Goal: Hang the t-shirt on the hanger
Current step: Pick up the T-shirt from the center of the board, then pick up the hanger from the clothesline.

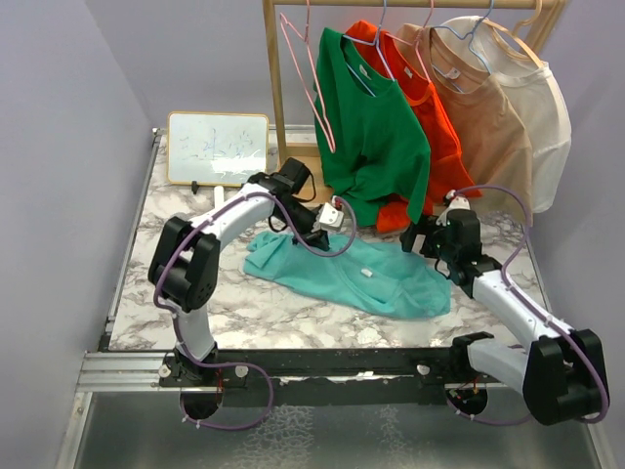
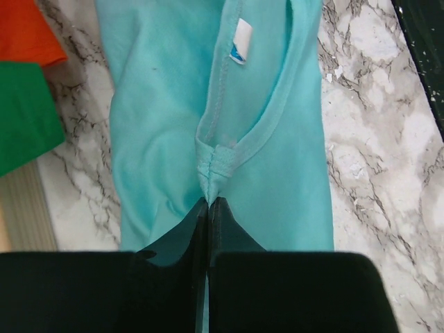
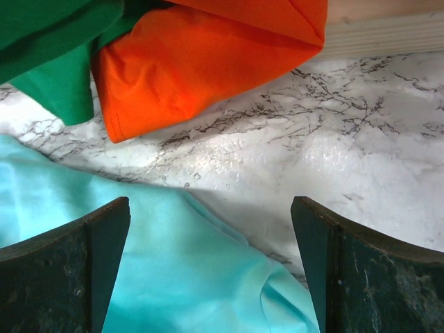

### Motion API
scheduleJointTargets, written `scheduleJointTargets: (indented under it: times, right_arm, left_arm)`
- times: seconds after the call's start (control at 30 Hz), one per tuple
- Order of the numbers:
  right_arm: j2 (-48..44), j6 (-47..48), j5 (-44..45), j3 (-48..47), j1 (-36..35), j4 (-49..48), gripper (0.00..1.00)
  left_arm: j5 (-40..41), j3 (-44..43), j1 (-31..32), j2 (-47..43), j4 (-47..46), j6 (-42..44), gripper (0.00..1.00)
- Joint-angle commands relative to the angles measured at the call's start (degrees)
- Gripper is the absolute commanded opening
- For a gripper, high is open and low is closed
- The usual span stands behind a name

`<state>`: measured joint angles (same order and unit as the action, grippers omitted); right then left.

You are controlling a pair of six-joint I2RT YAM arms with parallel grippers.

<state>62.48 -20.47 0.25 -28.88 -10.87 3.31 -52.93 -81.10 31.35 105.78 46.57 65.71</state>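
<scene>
We see our left gripper pinching the t-shirt at its collar near the white tag, print unreadable, while our right gripper gapes wide.

Teal t-shirt lies on table — pink hanger on rack.

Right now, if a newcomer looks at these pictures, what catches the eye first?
The teal t-shirt lies in the middle of the marble table, and the left claw is shut on its neckline, near the white tag. Behind it, a green shirt and an orange-red shirt hang on the wooden rack, with an empty pink wire hanger at their left.
</scene>
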Motion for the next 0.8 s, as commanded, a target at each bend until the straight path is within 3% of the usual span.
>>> scheduleJointTargets:
  times: [0.0, 0.3, 0.47, 0.63, 0.77]
  right_arm:
    - [-6.44, -2.72, -2.38, -2.34, 0.16, 6.15, 1.0]
    - [-14.52, -2.39, -1.05, -8.7, 0.16, 16.53, 1.0]
    - [-15.41, -2.55, -3.33, -15.68, 0.15, 22.01, 0.99]
    - [-18.05, -2.65, -4.56, -22.99, 0.15, 21.2, 0.98]
    - [-14.4, -0.59, -5.68, -32.22, 0.15, 20.45, 0.96]
  left_arm:
    - [-3.54, -1.59, -2.25, -5.26, 6.93, 1.73, 0.0]
    - [-4.98, -1.43, -5.87, -7.96, 13.83, 5.06, 0.0]
    - [-4.58, 0.46, -7.53, -8.26, 10.73, 3.49, 0.0]
    - [-5.06, 1.59, -7.98, -8.23, 6.99, -0.42, 0.0]
    - [-5.35, 2.75, -7.98, -8.22, 4.29, -2.93, 0.0]
